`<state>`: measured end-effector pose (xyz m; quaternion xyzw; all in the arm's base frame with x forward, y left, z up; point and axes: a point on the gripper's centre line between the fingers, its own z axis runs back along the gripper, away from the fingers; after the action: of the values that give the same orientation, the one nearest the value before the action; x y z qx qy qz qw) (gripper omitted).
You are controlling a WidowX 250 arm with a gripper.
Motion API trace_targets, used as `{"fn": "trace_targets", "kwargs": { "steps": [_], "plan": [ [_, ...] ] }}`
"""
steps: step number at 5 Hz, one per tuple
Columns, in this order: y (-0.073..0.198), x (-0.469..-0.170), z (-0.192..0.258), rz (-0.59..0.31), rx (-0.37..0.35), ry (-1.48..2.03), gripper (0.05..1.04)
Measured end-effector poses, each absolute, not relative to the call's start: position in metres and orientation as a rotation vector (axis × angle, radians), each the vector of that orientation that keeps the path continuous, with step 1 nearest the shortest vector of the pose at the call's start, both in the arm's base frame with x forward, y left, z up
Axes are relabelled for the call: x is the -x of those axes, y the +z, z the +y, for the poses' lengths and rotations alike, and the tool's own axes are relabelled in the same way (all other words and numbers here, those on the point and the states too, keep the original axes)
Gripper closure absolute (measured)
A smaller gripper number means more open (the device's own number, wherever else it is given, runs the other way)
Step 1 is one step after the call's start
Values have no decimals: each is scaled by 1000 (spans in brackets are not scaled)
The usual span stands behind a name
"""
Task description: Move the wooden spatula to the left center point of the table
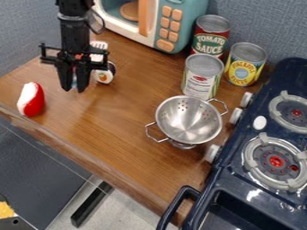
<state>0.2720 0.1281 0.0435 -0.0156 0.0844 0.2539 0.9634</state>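
1. The claw (74, 90) hangs upright over the upper left part of the wooden surface (123, 128), with the black arm (73, 20) coming down from the top edge of the view.
2. Whether the claw stands apart or is clamped on something, I cannot tell; a bit of something pale and bluish shows at its middle.
3. A pale slotted piece (98, 46), shaped like a spatula head, shows just behind the claw, near the back of the surface. This may be the task's spatula, but I cannot tell whether it is wooden, nor whether it joins the bluish bit.
4. A small white round item (104, 76) with an orange picture on it sits just to the right of the claw in the view.
5. A red and white object (32, 99) lies near the left edge of the surface, well apart from the claw.
6. A teal and white toy microwave (174, 22) with orange buttons stands at the back.
7. Three cans are grouped to the right of the microwave: a red one (211, 35) at the rear, a yellow one (244, 65) to its right, and one with a pale label (202, 77) in front.
8. A metal colander (189, 120) with two wire handles is in front of the cans.
9. A dark blue toy stove (237, 188) with grey burner rings occupies the right side.
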Motion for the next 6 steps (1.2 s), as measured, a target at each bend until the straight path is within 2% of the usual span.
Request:
{"fn": "trace_targets", "kwargs": {
  "steps": [6],
  "plan": [
    [53, -261, 161, 178, 31, 744, 817]
  ]
}}
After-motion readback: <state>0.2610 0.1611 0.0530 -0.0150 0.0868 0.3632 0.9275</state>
